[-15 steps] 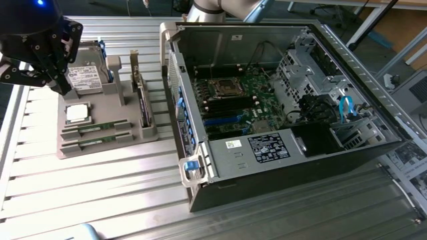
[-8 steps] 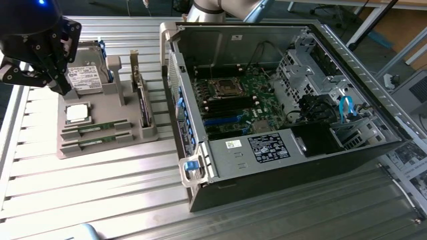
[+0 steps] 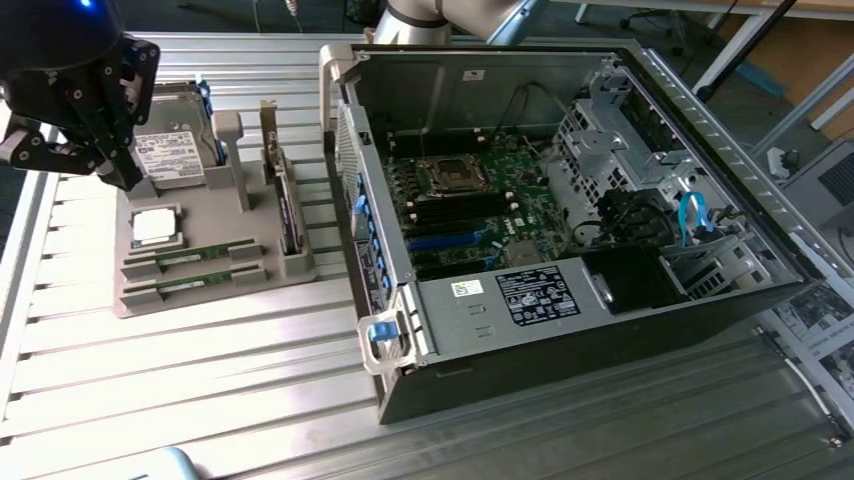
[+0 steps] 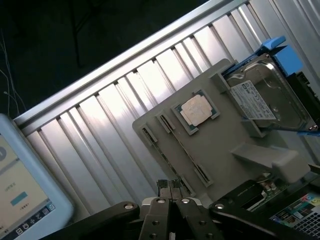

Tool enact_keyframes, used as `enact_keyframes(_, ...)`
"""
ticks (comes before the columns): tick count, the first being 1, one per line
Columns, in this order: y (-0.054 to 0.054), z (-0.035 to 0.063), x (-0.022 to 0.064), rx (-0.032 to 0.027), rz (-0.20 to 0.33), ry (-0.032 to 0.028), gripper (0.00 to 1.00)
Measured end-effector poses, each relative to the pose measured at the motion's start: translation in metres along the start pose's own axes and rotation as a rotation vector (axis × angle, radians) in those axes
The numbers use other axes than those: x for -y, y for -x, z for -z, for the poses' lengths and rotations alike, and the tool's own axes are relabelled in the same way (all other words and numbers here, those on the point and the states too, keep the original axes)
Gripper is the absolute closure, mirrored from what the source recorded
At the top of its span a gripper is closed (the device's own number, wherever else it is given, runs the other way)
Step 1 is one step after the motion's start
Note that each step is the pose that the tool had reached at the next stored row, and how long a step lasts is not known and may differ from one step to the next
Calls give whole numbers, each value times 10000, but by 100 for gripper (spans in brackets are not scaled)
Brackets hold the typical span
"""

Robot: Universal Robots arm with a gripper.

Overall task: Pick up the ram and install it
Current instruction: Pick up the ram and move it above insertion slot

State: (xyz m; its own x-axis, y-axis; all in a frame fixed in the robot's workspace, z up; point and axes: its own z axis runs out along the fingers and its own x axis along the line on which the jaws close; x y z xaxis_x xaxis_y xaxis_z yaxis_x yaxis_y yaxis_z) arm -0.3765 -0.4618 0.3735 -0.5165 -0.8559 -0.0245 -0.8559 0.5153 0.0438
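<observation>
Two ram sticks (image 3: 200,256) lie side by side in slots at the front of a grey holder tray (image 3: 254,285), to the exterior view's left of the open computer case (image 3: 561,200). In the wrist view the ram (image 4: 182,148) appears as thin dark strips in the tray (image 4: 220,150). My black gripper (image 3: 74,160) hangs above the table near the tray's far left corner, apart from the ram. Its fingers (image 4: 161,192) are pressed together with nothing between them. The motherboard (image 3: 481,195) with its long black memory slots lies exposed inside the case.
On the tray, a silver processor chip (image 3: 155,226) sits behind the ram, a hard drive (image 3: 174,152) stands at the back, and a dark card (image 3: 284,215) stands upright at its right side. A tablet (image 4: 20,190) lies on the slatted metal table (image 3: 200,380).
</observation>
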Motion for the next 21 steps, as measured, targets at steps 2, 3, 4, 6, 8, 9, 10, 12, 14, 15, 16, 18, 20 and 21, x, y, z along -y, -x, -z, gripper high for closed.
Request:
enact_keyframes(2, 0, 0, 0, -5, 119, 3, 89)
enact_keyframes(3, 0, 0, 0, -8, 187, 5, 89)
enact_keyframes(4, 0, 0, 0, -10, 236, 6, 89)
enact_keyframes(6, 0, 0, 0, -15, 342, 9, 89)
enact_keyframes(8, 0, -1, 0, -19, 450, 11, 89)
enact_keyframes(9, 0, -1, 0, -22, 506, 12, 89)
enact_keyframes(10, 0, -1, 0, -25, 575, 14, 89)
enact_keyframes(12, 0, -1, 0, -34, 781, 19, 89)
enact_keyframes(14, 0, -1, 0, -39, 892, 22, 89)
enact_keyframes(15, 0, -1, 0, -42, 960, 24, 89)
enact_keyframes(16, 0, -1, 0, -45, 1021, 26, 89)
enact_keyframes(18, 0, -2, 0, -50, 1140, 28, 89)
enact_keyframes(20, 0, -2, 0, -55, 1252, 31, 89)
enact_keyframes(21, 0, -2, 0, -57, 1316, 32, 89)
